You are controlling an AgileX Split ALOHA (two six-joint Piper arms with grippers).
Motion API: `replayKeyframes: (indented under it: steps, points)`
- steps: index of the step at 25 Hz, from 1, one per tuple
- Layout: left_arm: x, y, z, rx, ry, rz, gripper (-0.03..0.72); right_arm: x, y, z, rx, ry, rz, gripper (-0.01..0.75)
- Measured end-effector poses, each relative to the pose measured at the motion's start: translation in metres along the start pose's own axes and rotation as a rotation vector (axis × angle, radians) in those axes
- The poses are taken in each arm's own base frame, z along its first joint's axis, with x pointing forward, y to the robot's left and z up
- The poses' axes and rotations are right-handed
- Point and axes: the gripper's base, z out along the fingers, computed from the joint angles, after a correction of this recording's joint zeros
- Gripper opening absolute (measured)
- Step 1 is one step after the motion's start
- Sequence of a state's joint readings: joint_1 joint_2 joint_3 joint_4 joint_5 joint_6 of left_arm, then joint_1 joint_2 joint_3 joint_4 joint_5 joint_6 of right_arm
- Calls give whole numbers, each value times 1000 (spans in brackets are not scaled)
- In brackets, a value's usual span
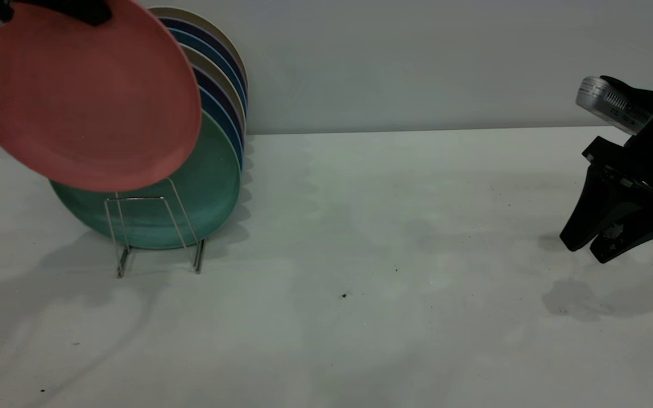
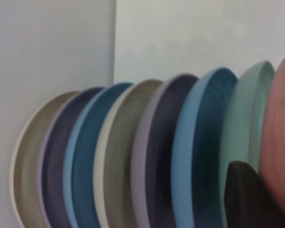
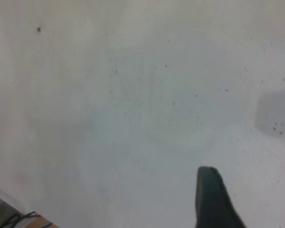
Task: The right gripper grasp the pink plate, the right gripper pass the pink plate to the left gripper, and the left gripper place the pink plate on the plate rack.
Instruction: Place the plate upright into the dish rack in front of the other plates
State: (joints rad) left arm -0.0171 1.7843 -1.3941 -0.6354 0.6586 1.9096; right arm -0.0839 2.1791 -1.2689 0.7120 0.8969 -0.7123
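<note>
The bulky all-black left gripper [image 1: 49, 11] pinches the top rim of the round salmon-pink plastic plate [image 1: 80, 96], one broad black finger [image 2: 249, 197] pressed against its face. The plate hangs tilted, above and in front of the thin silver wire plate rack [image 1: 156, 232], overlapping the teal-green plate [image 1: 202, 192] that stands just behind the rack's empty front slot. Behind that one stand blue, purple and beige plates [image 2: 133, 156] in a row. Well away from the rack, the right gripper [image 1: 613, 241] with its silver ribbed module hovers low over the white table [image 1: 360, 283], its tapered fingers slightly parted and holding nothing.
</note>
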Motion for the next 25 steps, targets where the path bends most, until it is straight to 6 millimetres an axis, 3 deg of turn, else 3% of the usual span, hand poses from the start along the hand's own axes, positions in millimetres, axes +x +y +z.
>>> replayKeyframes:
  steps: [6,25]
  points:
    - [-2,1,1,-12,-31,-9,97,0,0,0,0,0,0,417]
    - [13,-4,34,45,-28,-56,96,0,0,0,0,0,0,417]
